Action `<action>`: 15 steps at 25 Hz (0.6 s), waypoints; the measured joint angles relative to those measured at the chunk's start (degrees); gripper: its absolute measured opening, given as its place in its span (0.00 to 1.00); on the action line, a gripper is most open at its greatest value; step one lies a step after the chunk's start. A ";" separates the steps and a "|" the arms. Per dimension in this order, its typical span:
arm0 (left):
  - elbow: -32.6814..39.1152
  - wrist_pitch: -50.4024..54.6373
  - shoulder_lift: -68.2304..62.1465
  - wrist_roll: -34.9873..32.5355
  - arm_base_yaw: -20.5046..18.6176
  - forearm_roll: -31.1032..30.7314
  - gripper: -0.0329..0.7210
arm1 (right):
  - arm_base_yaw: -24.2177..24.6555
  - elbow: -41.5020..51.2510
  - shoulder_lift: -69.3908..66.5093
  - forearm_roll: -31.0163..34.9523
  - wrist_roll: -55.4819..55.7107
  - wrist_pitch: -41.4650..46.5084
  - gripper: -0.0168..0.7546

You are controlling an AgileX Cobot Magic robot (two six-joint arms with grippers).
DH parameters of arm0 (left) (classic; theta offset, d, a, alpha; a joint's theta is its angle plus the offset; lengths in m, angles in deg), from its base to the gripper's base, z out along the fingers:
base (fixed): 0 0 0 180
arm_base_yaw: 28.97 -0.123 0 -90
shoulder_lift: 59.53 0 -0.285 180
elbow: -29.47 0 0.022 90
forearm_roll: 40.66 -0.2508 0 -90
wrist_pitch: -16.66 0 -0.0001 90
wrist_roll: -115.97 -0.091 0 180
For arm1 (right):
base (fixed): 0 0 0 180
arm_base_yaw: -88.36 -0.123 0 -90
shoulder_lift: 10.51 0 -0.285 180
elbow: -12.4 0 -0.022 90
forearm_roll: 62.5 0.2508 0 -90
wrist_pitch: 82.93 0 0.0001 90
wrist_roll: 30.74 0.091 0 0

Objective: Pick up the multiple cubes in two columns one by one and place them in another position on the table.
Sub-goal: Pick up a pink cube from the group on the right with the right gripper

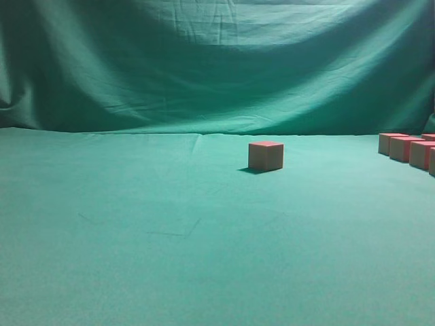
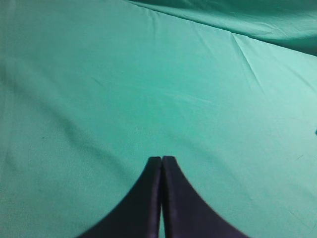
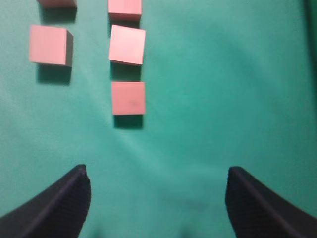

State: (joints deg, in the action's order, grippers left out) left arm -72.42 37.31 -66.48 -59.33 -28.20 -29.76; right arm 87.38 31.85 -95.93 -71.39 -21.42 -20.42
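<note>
One cube [image 1: 266, 155] stands alone on the green table [image 1: 136, 224], right of the middle. More cubes [image 1: 408, 147] line up at the right edge of the exterior view. From above, the right wrist view shows them in two columns, the nearest cube [image 3: 128, 98] ahead and left of my right gripper [image 3: 157, 171]. That gripper hangs open over bare cloth with nothing between its fingers. My left gripper [image 2: 162, 158] is shut, empty, over bare table [image 2: 148, 89]. Neither arm shows in the exterior view.
A draped green backdrop curtain [image 1: 217, 61] closes off the far side of the table. Its folds also show at the top right of the left wrist view, as the curtain [image 2: 257, 20].
</note>
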 joint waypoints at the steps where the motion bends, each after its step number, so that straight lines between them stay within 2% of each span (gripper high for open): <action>1: 0.00 0.00 0.00 0.00 0.00 0.00 0.04 | 1.22 1.50 -0.12 1.25 0.00 -2.48 0.74; 5: 0.00 0.00 0.00 0.00 0.00 0.00 0.04 | 2.44 4.64 -3.83 2.77 0.00 -7.06 0.74; 15: 0.00 0.00 0.00 0.00 0.00 0.00 0.04 | 2.47 4.74 -14.75 3.14 -2.02 -16.64 0.74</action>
State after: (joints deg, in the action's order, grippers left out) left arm -72.42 37.31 -66.48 -59.33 -28.20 -29.76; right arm 89.85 36.59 -110.68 -68.26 -23.45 -37.06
